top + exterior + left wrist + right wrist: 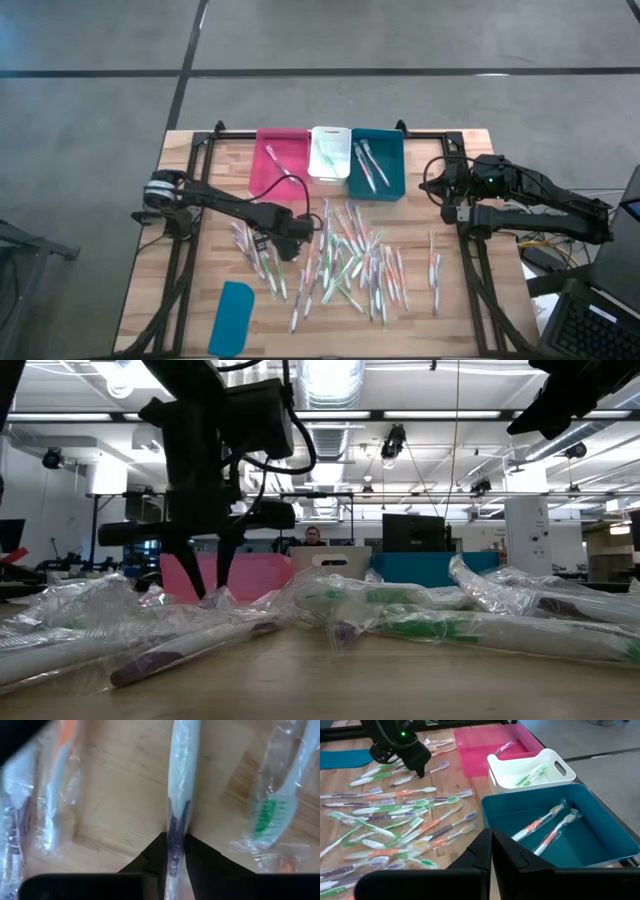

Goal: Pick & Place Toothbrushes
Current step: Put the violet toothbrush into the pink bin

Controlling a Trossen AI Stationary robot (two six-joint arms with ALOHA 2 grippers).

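Purple toothbrush (pixel 178 827) pinched at the heap's left edge.
Wrapped toothbrushes (pixel 350 262) lay scattered mid-worktop (pixel 460 320); the left gripper (pixel 283 246) had narrowed around a purple one lying there, while the right gripper (pixel 491 851) hung closed and empty beside the teal bin (pixel 377 163).

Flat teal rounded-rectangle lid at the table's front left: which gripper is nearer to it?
Left. The left gripper is down among the wrapped toothbrushes, just beyond the flat teal rounded-rectangle lid. The right gripper waits far across the table, beside the teal plastic bin.
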